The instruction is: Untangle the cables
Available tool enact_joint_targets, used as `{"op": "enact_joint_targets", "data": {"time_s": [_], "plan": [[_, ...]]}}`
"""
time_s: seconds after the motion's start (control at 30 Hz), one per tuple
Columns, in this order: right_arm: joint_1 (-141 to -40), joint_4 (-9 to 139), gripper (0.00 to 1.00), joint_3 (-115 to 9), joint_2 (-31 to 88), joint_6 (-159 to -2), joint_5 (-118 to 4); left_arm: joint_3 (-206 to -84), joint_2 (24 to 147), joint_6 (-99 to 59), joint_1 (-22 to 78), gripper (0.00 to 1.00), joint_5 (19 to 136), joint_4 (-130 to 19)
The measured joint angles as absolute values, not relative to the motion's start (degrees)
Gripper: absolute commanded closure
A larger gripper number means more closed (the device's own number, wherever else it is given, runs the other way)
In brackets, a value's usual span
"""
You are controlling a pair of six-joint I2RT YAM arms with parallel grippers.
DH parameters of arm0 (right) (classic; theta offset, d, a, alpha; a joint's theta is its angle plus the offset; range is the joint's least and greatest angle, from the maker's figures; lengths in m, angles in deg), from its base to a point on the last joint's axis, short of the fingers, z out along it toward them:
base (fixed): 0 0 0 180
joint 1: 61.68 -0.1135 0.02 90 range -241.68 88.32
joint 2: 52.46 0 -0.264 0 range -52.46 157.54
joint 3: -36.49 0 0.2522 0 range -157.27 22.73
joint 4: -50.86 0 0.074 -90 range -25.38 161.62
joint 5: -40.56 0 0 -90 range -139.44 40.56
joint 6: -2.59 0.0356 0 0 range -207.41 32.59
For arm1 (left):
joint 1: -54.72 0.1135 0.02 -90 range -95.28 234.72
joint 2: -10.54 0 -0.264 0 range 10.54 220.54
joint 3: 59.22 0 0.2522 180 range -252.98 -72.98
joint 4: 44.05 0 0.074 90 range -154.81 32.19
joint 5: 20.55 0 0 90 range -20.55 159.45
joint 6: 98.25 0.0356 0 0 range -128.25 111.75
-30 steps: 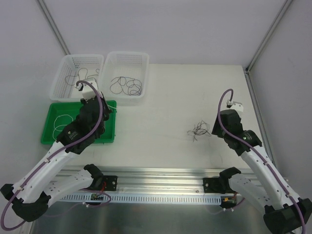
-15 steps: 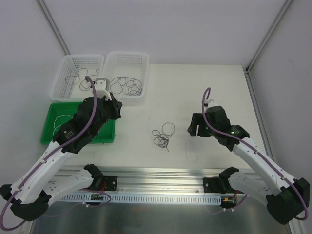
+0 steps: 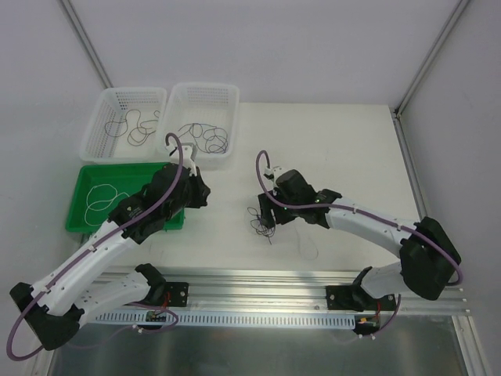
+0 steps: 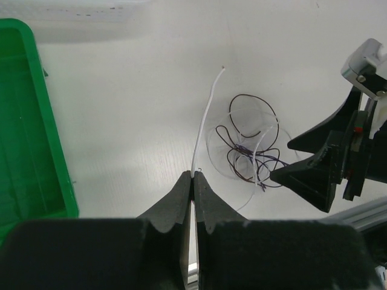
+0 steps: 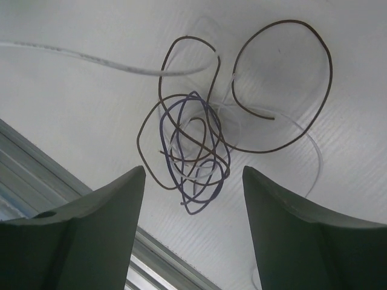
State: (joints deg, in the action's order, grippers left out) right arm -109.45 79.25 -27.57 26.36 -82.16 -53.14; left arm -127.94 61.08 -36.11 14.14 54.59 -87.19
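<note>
Tangle of brown, purple and white cables, near centre of table, beneath right gripper, fingers wide; white cable nipped in closed left gripper.

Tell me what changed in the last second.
The tangle of thin dark and white wire strands shifted left to mid-table. The right gripper followed, open above it. The left gripper swung right, shut on a white strand. White mesh baskets and green tray stayed.

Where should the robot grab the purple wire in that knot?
The purple wire is probably best pinched at its bottom loop, which pokes out toward the metal rail, free of the brown wire. The open right end effector could drop from straight above.
</note>
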Motion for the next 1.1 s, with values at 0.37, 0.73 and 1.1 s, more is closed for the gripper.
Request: {"op": "enact_joint_targets", "data": {"time_s": [0.37, 0.73, 1.1], "plan": [[-109.4, 80.6, 0.99, -29.5, 29.8, -86.3, -49.5, -125.3, 59.5, -36.3, 14.2, 1.00, 47.7, -89.2], [-86.6, 96.5, 0.99, -49.7, 2.0, -90.6, -41.7, -131.5, 58.7, -34.4, 21.3, 1.00, 33.1, -98.8], [-79.6, 97.1, 0.99, -66.9, -4.0, -93.3, -33.5, -131.4, 65.1, -34.4, 22.2, 1.00, 31.6, -102.3]]}}
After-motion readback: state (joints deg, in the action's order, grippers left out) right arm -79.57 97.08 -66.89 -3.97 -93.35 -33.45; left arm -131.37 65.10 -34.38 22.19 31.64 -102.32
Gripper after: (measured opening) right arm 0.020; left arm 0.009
